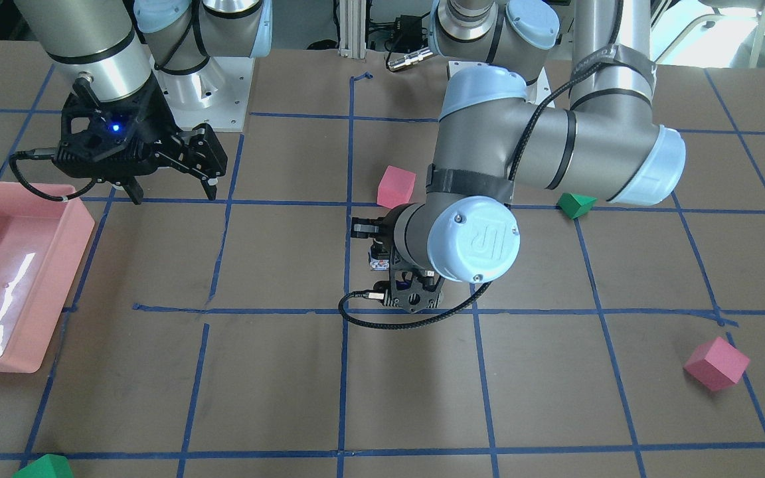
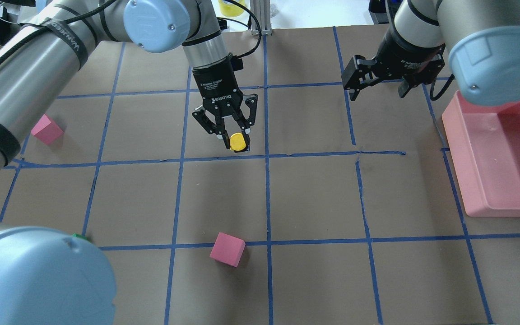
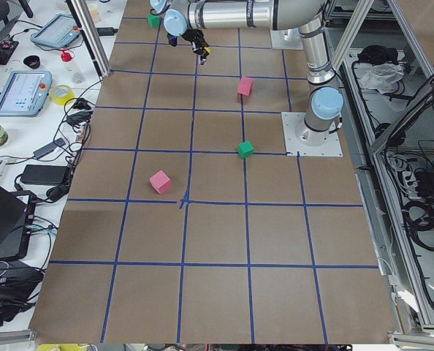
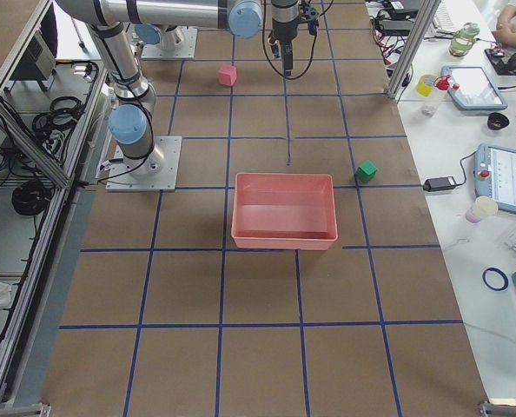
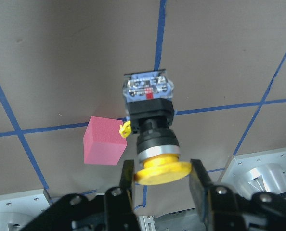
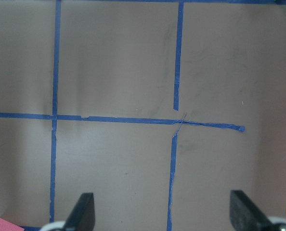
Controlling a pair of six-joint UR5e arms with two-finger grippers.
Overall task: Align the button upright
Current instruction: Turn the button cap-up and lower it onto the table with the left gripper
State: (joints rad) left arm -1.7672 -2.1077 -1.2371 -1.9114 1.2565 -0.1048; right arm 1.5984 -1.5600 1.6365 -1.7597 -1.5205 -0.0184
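Placement seems the step in hand: our left gripper is clamped on the yellow cap of the button, base hanging toward the worktop, so we should next lower it squarely and release, while our right gripper hovers with jaws apart.

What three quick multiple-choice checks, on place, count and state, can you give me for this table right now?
1. Where is the button? A in the pink tray; B between the left gripper's fingers; C on a green cube.
2. How many pink cubes lie on the table? A one; B two; C four.
3. The right gripper is: A open, empty; B shut on a pink cube; C shut on the button.
Answers: 1 B, the fingers clamp its yellow cap; 2 B, one near the robot, one farther out; 3 A, fingers apart, only table between.
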